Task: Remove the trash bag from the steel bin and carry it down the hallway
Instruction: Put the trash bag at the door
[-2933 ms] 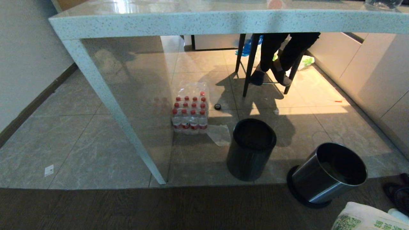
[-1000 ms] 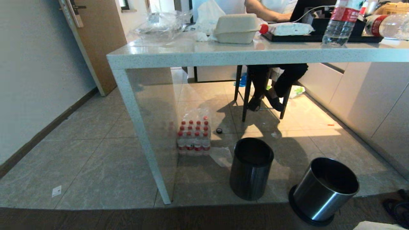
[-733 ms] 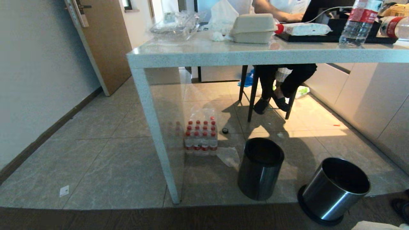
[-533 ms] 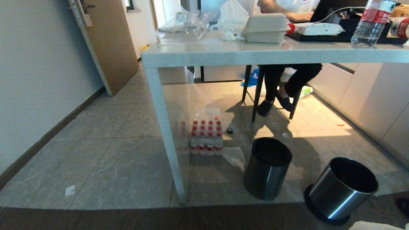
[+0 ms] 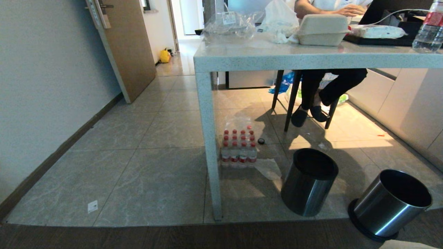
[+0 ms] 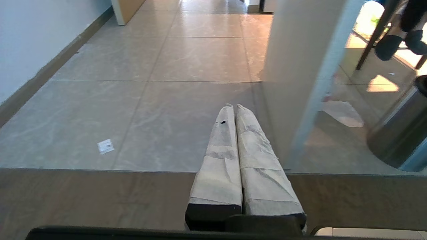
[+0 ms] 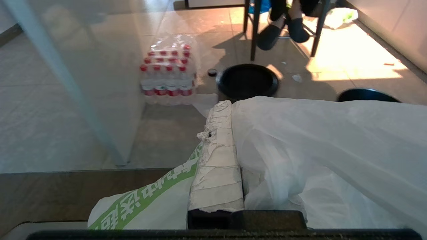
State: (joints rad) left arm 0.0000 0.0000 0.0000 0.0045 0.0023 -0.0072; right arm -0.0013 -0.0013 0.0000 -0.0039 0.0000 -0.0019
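- The right gripper (image 7: 230,110) has its two taped fingers (image 7: 217,160) pressed together on the trash bag (image 7: 327,146), a thin white bag.
- The bag drapes over one finger and hangs from the gripper. Part of the bag has green writing on it.
- The left gripper (image 6: 232,107) holds nothing. Its two fingers (image 6: 220,156) are pressed flat against each other, low over the dark wood floor (image 6: 83,196).
- In the head view neither arm shows.
- Two round metal bins stand at the edge of the grey floor tiles (image 5: 148,173) near the white table (image 5: 277,57).
- The steel bin (image 5: 392,204) sits on a black ring and leans a bit. It looks dark inside, and I cannot tell if anything is in it.
- The other bin (image 5: 308,181) stands up straight, just beside the table leg (image 5: 209,145).
- A pack of bottles (image 5: 238,145) with red caps sits under the table, wrapped in clear plastic.
- A person (image 5: 322,93) sits on a chair at the far side of the table, feet crossed under it.
- A white food box (image 5: 322,29) and a water bottle (image 5: 427,34) are on the table.
- A brown door (image 5: 128,45) stands open on the left, with more tiled floor going back past it.
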